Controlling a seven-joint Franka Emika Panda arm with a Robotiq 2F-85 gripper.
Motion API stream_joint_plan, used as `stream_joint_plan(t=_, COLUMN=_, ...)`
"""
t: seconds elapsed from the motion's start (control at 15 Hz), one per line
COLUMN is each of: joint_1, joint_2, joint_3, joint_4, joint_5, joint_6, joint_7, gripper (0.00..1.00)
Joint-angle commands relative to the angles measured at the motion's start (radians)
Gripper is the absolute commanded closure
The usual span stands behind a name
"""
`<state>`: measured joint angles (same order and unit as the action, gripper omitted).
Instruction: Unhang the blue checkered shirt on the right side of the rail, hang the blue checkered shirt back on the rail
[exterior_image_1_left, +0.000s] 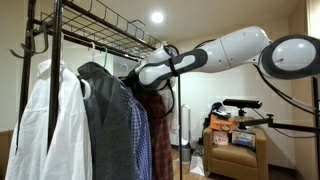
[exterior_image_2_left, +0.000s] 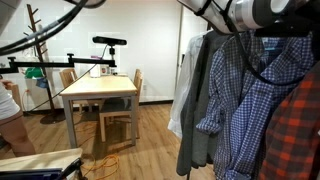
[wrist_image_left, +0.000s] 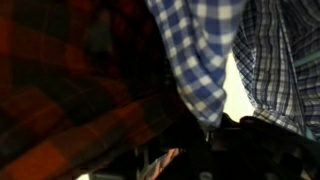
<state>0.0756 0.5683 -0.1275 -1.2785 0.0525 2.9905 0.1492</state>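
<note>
The blue checkered shirt (exterior_image_1_left: 139, 132) hangs on the right part of the rail (exterior_image_1_left: 100, 39), between a grey garment and a dark red plaid shirt. It shows only partly in an exterior view (exterior_image_2_left: 245, 100). My gripper (exterior_image_1_left: 133, 76) reaches in from the right at hanger height, right at the top of that shirt. In the wrist view a fold of the blue checkered cloth (wrist_image_left: 195, 50) comes down to my dark jaws (wrist_image_left: 215, 125). The jaws are in shadow, so their opening and any hold are unclear.
A dark red plaid shirt (exterior_image_1_left: 161, 140) (exterior_image_2_left: 297, 130) hangs right beside the blue one and fills the left of the wrist view (wrist_image_left: 70, 80). A grey garment (exterior_image_1_left: 105, 120) and a white shirt (exterior_image_1_left: 50, 120) hang further along. A wooden table (exterior_image_2_left: 100, 90) and a chair with boxes (exterior_image_1_left: 235, 140) stand nearby.
</note>
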Motion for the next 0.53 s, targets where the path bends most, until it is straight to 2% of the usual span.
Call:
stream_joint_plan(t=0.0, joint_1=0.048, joint_2=-0.121, joint_3=-0.063, joint_4=-0.188, joint_5=-0.010, joint_6=0.091, joint_7=0.064, gripper=0.92)
stream_joint_plan(t=0.27, joint_1=0.120, joint_2=-0.187, joint_3=-0.156, joint_4=-0.303, joint_5=-0.015, joint_6=0.211, joint_7=0.108, gripper=0.92)
stream_joint_plan(t=0.47, joint_1=0.159, joint_2=-0.220, joint_3=-0.188, joint_4=-0.353, joint_5=-0.006, joint_6=0.293, joint_7=0.101, gripper=0.92)
